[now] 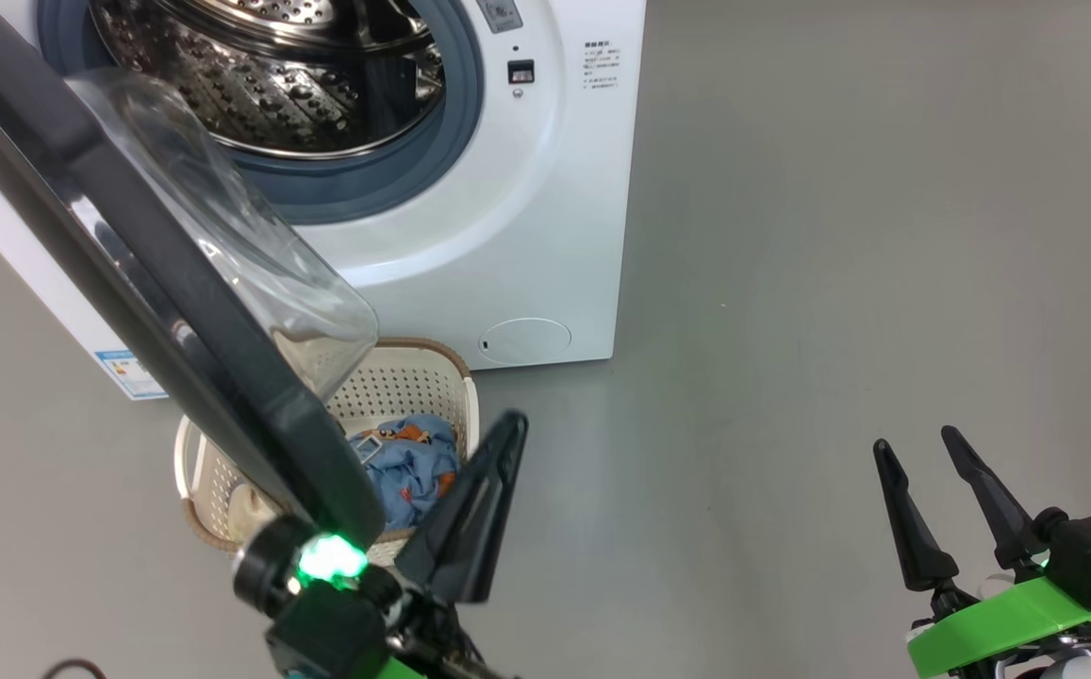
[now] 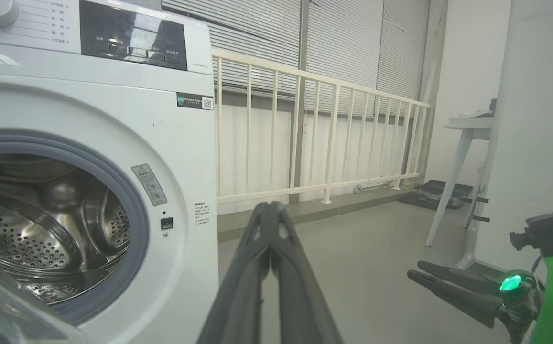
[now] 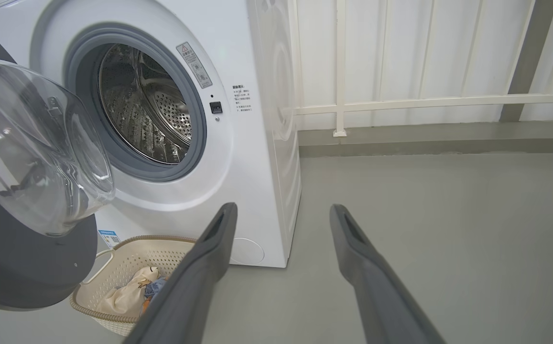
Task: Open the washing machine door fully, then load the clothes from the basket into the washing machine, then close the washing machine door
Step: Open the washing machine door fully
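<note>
The washing machine (image 1: 507, 217) stands at the top of the head view with its steel drum (image 1: 262, 75) exposed. The washing machine door (image 1: 177, 311) is swung out towards me, its clear dome (image 1: 224, 226) facing the drum. Under the door sits the basket (image 1: 413, 372) holding the clothes: a blue printed garment (image 1: 408, 471) and a cream one (image 3: 123, 298). My left gripper (image 1: 512, 422) is shut on nothing, just right of the door's lower edge and over the basket's right rim. My right gripper (image 1: 916, 438) is open and empty, far right over the floor.
Bare grey floor (image 1: 837, 283) stretches right of the machine. Behind it run a white railing (image 2: 324, 138) and window blinds. A white-legged table (image 2: 458, 157) and a dark case (image 2: 436, 191) on the floor stand at the far right in the left wrist view.
</note>
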`<state>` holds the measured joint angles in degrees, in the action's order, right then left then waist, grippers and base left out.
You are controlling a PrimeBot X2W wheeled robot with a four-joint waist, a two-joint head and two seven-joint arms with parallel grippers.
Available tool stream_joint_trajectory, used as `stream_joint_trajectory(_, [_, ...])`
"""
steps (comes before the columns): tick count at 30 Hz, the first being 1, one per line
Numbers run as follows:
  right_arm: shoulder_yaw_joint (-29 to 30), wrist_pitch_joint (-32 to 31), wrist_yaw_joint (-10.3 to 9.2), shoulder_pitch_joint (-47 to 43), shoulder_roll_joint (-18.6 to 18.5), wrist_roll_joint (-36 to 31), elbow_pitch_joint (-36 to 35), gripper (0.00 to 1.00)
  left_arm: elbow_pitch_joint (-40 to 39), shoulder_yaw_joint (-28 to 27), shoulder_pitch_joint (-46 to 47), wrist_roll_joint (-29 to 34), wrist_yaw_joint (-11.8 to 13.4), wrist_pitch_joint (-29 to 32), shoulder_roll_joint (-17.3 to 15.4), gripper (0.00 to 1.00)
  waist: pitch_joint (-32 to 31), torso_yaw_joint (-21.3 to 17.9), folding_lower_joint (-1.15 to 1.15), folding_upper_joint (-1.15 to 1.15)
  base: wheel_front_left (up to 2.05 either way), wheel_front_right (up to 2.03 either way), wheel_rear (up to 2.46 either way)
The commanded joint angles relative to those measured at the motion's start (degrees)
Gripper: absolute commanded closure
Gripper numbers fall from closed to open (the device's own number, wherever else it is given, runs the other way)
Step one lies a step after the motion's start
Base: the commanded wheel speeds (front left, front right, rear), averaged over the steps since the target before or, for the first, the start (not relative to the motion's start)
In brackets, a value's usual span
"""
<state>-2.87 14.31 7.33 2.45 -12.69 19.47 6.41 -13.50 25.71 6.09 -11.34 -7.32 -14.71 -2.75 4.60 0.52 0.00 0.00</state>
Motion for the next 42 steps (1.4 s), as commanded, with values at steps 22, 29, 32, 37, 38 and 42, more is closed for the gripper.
stream_joint_trajectory(22, [-1.2,0.7,0.16,2.0,-0.8,-0.4,-1.1,0.00,12.5,-6.1,1.8,-2.1,2.4,-0.3,-0.1,1.00,1.4,-0.2,0.00,0.00,0.00,0.00,0.00])
stream_joint_trajectory(29, [-1.1,0.7,0.16,2.3,-0.6,-0.5,-1.1,0.00,15.4,-7.6,3.4,-2.7,2.7,-0.3,-0.1,1.00,2.1,-0.1,0.00,0.00,0.00,0.00,0.00])
stream_joint_trajectory(32, [-1.2,0.7,0.16,2.5,-0.6,-0.4,-1.1,0.00,16.6,-8.0,3.9,-3.1,2.8,-0.3,-0.1,1.00,2.4,-0.1,0.00,0.00,0.00,0.00,0.00])
stream_joint_trajectory(37, [-1.1,0.7,0.16,2.7,-0.7,-0.3,-1.1,0.00,18.3,-8.7,4.5,-3.8,3.4,-0.3,-0.1,1.00,2.9,0.2,0.00,0.00,0.00,0.00,0.00])
stream_joint_trajectory(38, [-1.1,0.7,0.16,2.8,-0.7,-0.2,-1.0,0.00,18.8,-8.8,4.5,-3.7,3.6,-0.3,-0.1,1.00,3.0,0.2,0.00,0.00,0.00,0.00,0.00])
stream_joint_trajectory(42, [-1.1,0.7,0.16,3.0,-0.7,-0.2,-0.9,0.00,20.5,-9.8,4.6,-3.9,5.5,-0.3,-0.1,1.00,3.3,0.6,0.00,0.00,0.00,0.00,0.00])
